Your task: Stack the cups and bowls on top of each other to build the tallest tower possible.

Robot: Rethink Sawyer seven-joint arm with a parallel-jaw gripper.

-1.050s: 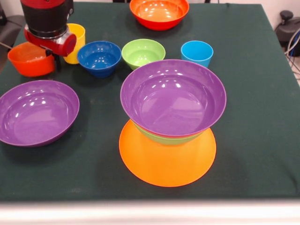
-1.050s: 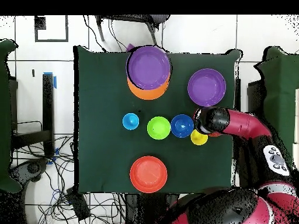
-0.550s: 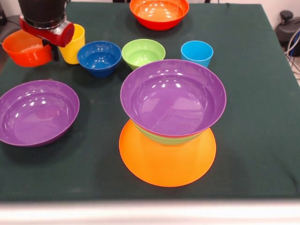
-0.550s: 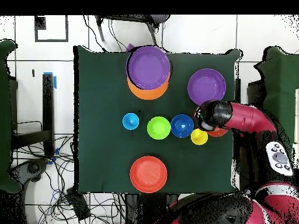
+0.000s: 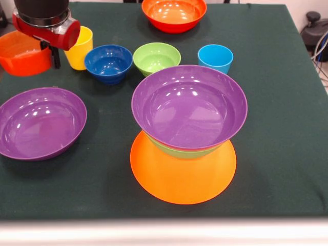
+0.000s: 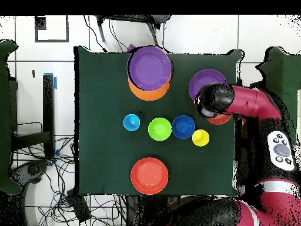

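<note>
My gripper (image 5: 49,53) hangs at the far left, shut on the rim of a small red-orange bowl (image 5: 20,52) held off the cloth beside the yellow cup (image 5: 79,48). In the overhead view the arm's wrist covers the gripper, and the held bowl (image 6: 221,119) shows at its edge. The tower stands in the middle: a big purple bowl (image 5: 188,105) in a green bowl (image 5: 179,151) on a flat orange disc (image 5: 183,177). A row holds a dark blue bowl (image 5: 108,62), a green bowl (image 5: 156,57) and the light blue cup (image 5: 215,57).
A loose big purple bowl (image 5: 41,122) lies on the green cloth just below the gripper, partly under the arm in the overhead view. A wide red-orange bowl (image 5: 173,14) sits at the table's far edge. Cables lie on the floor around the table.
The gripper has lifted the small red-orange bowl off the cloth and carried it up and away from the yellow cup, toward the loose purple bowl in the overhead view.
</note>
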